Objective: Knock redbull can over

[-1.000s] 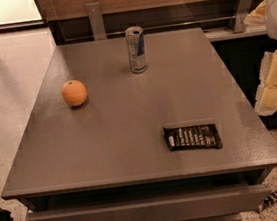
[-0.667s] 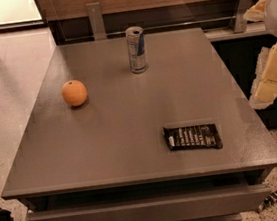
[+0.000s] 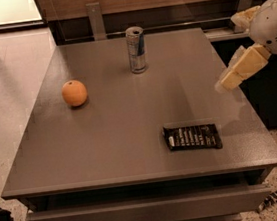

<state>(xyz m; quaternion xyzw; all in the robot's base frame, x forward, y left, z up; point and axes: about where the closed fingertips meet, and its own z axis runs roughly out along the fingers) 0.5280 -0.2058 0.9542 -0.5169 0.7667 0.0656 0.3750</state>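
— Where is the gripper point(image 3: 233, 73)?
— It hangs over the right rim of the grey table point(image 3: 130, 128), its cream tip slanting down and to the left. The white arm point(image 3: 275, 24) sits just above it and to its right.
— Released or clenched?
— Released.
— And the redbull can point(image 3: 136, 49)?
— It stands upright, well to the left of the gripper and further back, near the far edge of the table. The two are well apart. Its pull-tab top faces up.
— What else is on the table?
— An orange point(image 3: 74, 93) rests much further left of the gripper, beyond the can and a little nearer the front. A dark flat packet point(image 3: 192, 137) with pale print, possibly a snack wrapper, lies below the gripper and slightly to its left, toward the front edge and apart from the gripper
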